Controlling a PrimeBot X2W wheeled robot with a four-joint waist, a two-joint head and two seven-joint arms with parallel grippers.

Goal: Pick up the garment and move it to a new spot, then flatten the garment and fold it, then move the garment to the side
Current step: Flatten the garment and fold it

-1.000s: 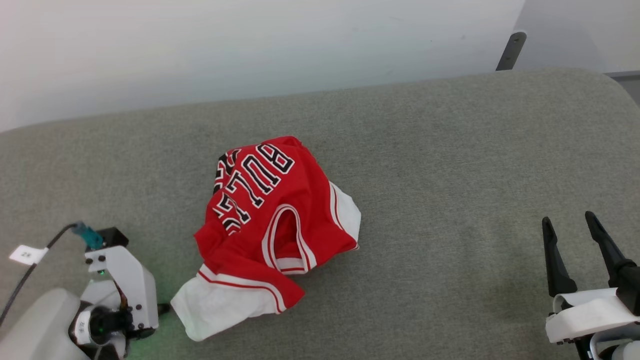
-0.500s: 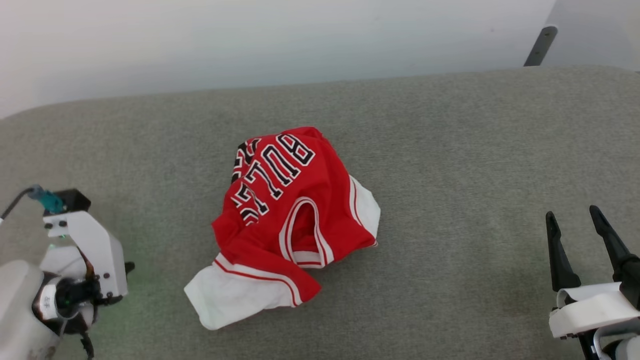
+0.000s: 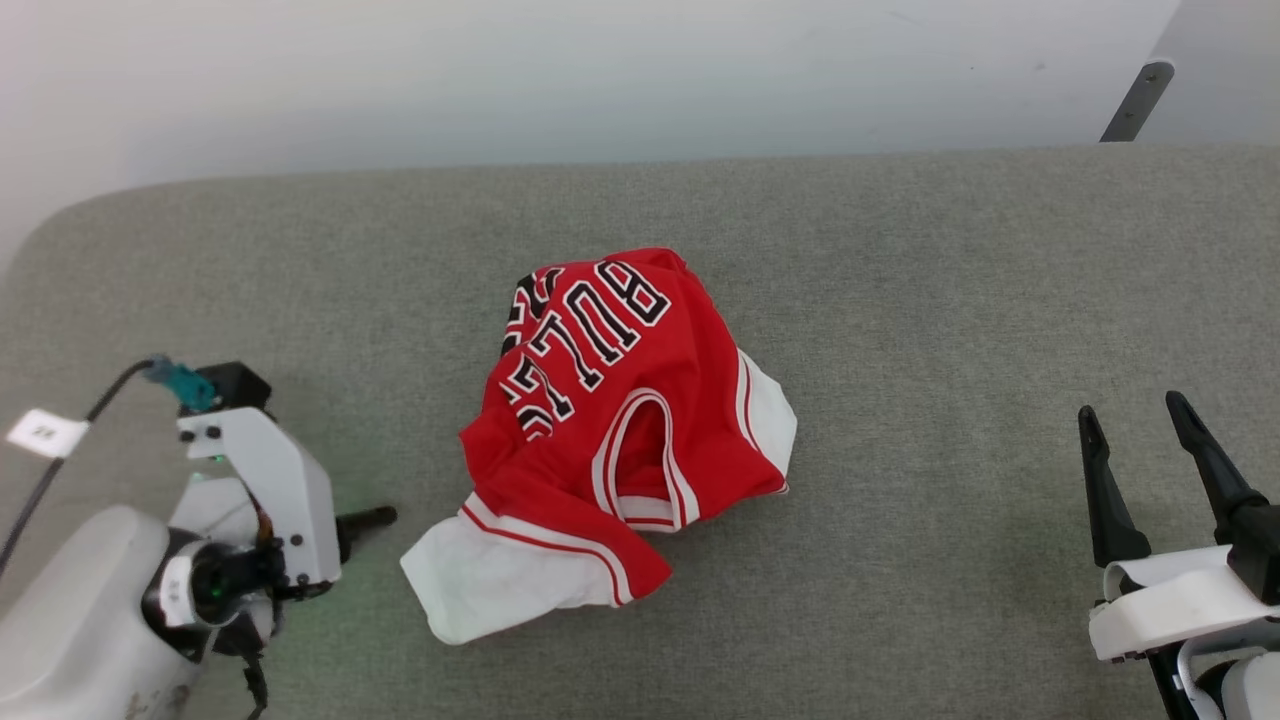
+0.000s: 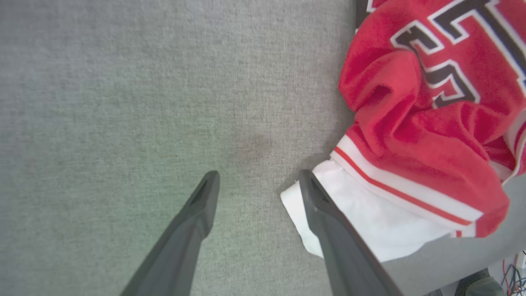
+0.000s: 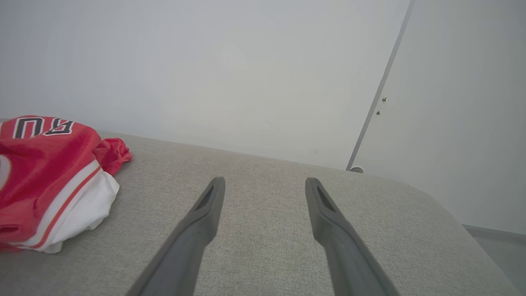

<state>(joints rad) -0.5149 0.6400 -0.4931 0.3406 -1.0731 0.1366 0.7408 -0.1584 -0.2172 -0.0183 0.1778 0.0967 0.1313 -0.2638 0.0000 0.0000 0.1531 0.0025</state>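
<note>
The garment (image 3: 610, 430), a red jersey with black "BULLS" lettering and white sleeves, lies crumpled in the middle of the grey cushioned surface (image 3: 950, 300). My left gripper (image 4: 259, 174) is open over bare fabric just left of the garment (image 4: 423, 135), with nothing between its fingers. Its right finger (image 4: 328, 222) overlaps the edge of the white sleeve in that view. In the head view one dark finger (image 3: 368, 520) points at the sleeve. My right gripper (image 3: 1130, 415) stands open and empty far to the right. In its wrist view the garment (image 5: 41, 172) is off to the left of the gripper (image 5: 265, 181).
A white wall (image 3: 600, 70) runs behind the grey surface, whose back-left corner is rounded. A dark slanted bar (image 3: 1135, 100) stands at the top right. A cable with a white tag (image 3: 45, 433) trails from my left wrist.
The head camera has swung, shifting the whole picture. My left wrist has risen a little, and one of its fingers now shows. The right gripper is unchanged.
</note>
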